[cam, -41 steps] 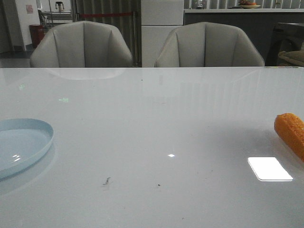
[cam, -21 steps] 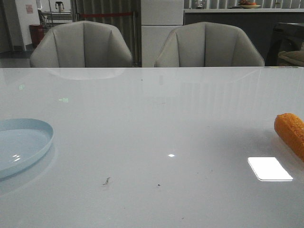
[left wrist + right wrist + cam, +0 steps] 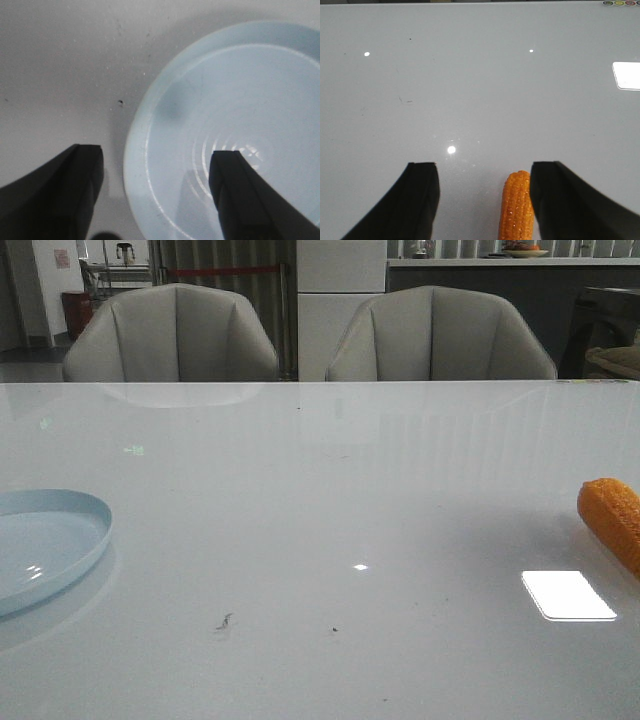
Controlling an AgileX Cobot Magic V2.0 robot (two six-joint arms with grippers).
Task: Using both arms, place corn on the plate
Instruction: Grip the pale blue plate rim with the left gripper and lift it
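Nothing has shifted on the glossy white desk (image 3: pixel 330 500) since the earlier frames. The orange, bumpy-kernelled corn cob (image 3: pixel 612 520) lies far to the right of the round pale blue plate (image 3: pixel 45 545), well apart from it. The left gripper (image 3: pixel 157 187) hangs spread over the plate's rim, empty; the right gripper (image 3: pixel 485 192) is spread too, its black fingers (image 3: pixel 422 192) high above the table, well away from the cob.

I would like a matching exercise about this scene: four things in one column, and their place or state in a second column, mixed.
Things:
1. corn
2. plate
3. left gripper
4. right gripper

Places or states:
A. open above the pale blue dish
B. lies at the table's right edge, orange
C. open, high above the table
D. empty, at the table's left edge

Pairs: 1-B, 2-D, 3-A, 4-C
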